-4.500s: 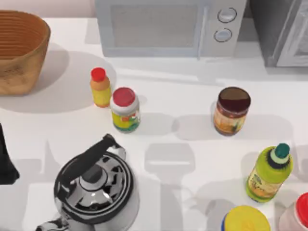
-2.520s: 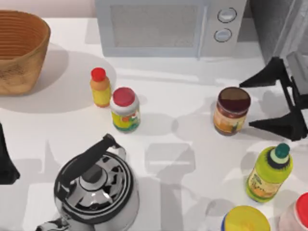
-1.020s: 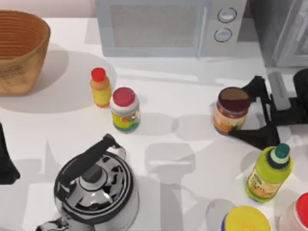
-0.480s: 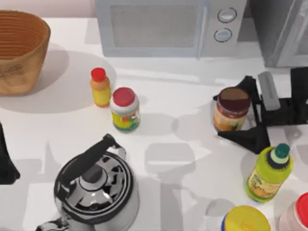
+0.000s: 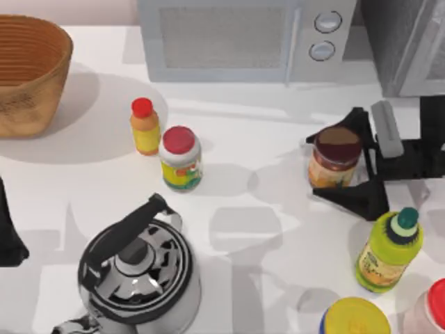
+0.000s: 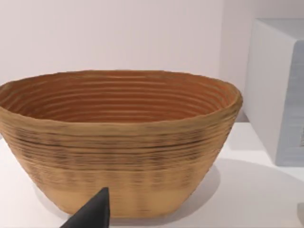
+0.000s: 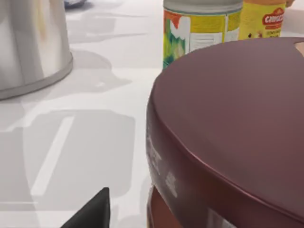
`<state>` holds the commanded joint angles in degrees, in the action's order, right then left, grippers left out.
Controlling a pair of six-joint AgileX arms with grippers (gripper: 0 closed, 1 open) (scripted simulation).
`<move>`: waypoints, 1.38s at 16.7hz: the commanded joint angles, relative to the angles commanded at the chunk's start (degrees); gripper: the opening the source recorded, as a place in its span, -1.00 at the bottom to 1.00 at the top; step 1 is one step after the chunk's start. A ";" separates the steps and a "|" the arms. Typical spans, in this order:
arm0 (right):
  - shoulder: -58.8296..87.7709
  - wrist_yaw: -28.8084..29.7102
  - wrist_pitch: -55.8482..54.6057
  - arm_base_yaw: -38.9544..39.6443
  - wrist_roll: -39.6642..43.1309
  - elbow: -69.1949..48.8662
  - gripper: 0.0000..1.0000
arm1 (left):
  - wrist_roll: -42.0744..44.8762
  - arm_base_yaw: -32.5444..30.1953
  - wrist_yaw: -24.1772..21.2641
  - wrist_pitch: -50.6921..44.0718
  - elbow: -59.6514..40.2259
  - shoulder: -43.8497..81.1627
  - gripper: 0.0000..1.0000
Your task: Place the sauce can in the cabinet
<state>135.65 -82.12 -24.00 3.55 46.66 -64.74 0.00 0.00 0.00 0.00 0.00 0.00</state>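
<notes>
The sauce can (image 5: 335, 158) stands upright on the white counter (image 5: 264, 229), right of centre and in front of the microwave (image 5: 243, 38). The right tool (image 5: 345, 161) has its two dark fingers spread apart, one on the far side of the can and one on the near side, so the can sits between them with its long axis vertical. Whether the fingers touch the glass cannot be told; they look set to close rather than clamped. In the right wrist view the brown lid (image 7: 237, 123) looms very near.

The right arm is far the nearer. The left tool (image 6: 90, 216) is parked at the counter's left edge, facing the basket (image 6: 118, 142); its fingers cannot be judged.

The cabinet (image 5: 403, 42) stands at the back right corner, just beyond the can. A green bottle (image 5: 389, 250) stands close in front of the right tool, so room on that side is tight.
</notes>
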 joint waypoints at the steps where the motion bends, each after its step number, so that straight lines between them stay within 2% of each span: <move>1: 0.00 0.00 0.00 0.00 0.00 0.00 0.85 | 0.00 0.00 0.00 0.00 0.00 0.00 1.00; 13: 0.00 0.00 0.00 0.00 0.00 0.00 -0.96 | 0.00 0.00 0.00 0.00 0.00 0.00 1.00; 23: -0.04 0.01 0.16 -0.23 -0.08 0.02 -1.00 | 0.00 0.00 0.00 0.00 0.00 0.00 1.00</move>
<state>135.62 -82.10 -23.84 3.32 46.58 -64.72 0.00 0.00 0.00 0.00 0.00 0.00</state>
